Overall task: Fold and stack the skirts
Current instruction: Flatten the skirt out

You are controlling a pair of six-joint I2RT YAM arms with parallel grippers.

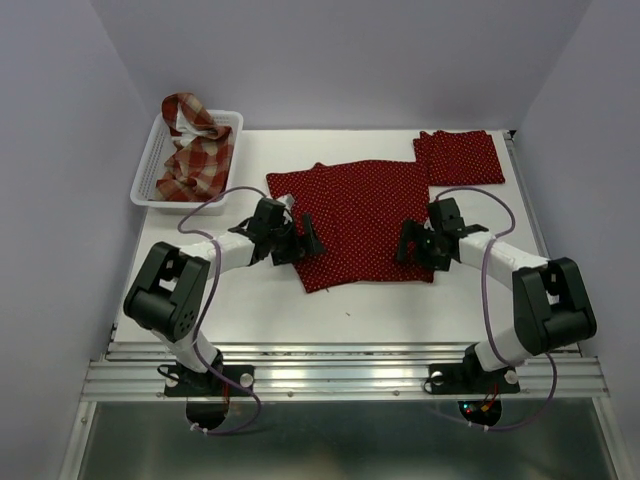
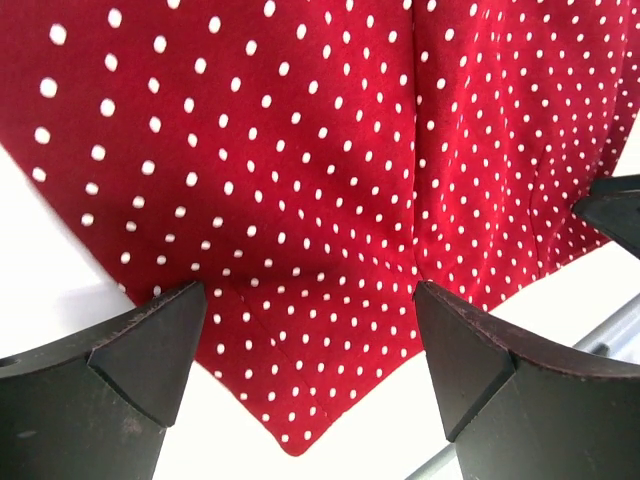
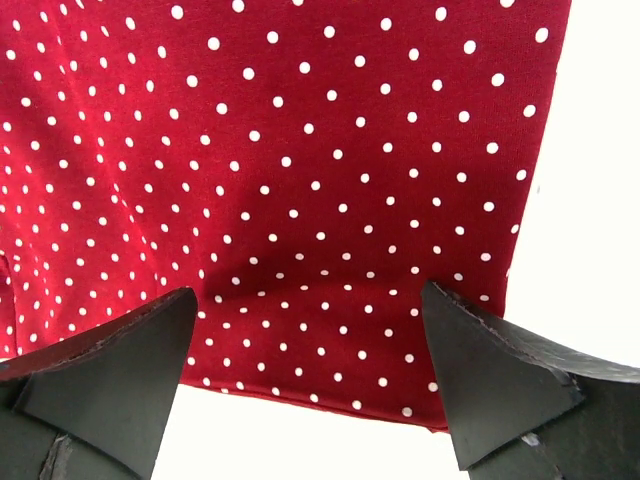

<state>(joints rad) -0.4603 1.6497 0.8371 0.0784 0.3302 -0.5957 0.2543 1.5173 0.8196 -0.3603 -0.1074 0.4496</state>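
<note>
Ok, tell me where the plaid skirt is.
In the top view, the plaid skirt lies bunched in the white basket at the far left corner, left of the spread polka-dot skirt.

No writing, label, brand mark, number or sign can be read in any of the three views.
</note>
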